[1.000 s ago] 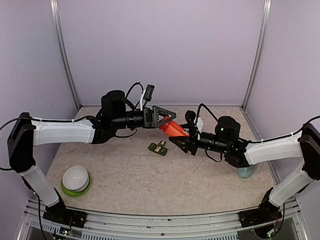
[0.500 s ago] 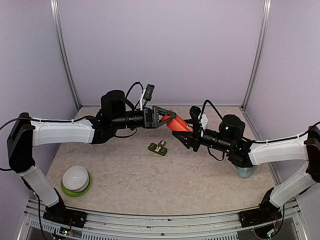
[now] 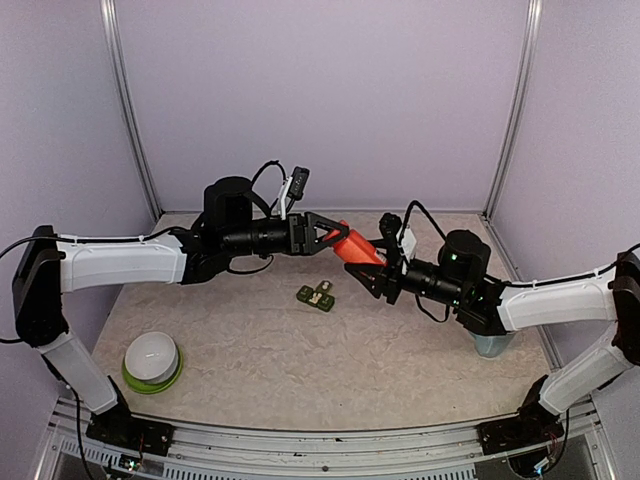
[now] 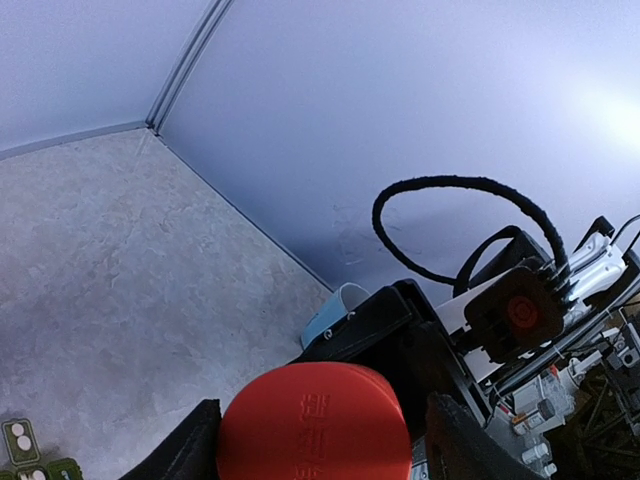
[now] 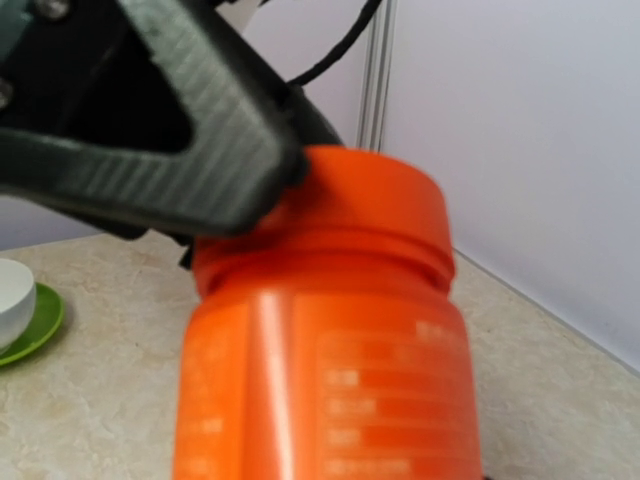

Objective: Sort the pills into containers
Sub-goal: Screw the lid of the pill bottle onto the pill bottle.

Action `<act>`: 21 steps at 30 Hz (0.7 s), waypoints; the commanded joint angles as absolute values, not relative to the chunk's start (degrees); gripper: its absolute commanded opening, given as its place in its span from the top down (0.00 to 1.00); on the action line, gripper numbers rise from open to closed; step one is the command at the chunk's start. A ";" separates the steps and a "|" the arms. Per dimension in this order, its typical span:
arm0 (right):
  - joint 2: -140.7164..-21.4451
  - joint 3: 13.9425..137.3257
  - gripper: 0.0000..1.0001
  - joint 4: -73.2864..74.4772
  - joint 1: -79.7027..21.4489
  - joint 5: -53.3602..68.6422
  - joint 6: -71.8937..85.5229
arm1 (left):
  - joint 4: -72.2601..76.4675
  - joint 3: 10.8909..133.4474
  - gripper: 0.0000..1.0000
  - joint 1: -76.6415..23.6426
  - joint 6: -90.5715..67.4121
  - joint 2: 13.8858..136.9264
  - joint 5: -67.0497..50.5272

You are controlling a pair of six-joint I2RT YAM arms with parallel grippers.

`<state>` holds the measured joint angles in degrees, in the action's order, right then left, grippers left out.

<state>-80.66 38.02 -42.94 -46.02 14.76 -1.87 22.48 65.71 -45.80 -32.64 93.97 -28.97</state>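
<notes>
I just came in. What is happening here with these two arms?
The two arms have an orange bottle in the air between them, above the table. The right claw grips the bottle's body. The left claw sits around its cap, with one finger touching the cap; whether it grips already, I cannot tell. It looks as if they prepare to open it. The small green containers lie on the table nearby, untouched.
</notes>
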 commanded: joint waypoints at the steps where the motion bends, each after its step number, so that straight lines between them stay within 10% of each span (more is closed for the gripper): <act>1: -79.14 37.47 1.00 -44.47 -46.21 14.99 -2.29 | 23.18 66.93 0.36 -45.97 -32.22 93.30 -28.92; 21: -77.87 35.83 1.00 -49.43 -46.19 13.60 -0.56 | 30.37 65.81 0.59 -46.32 -38.86 96.17 -33.06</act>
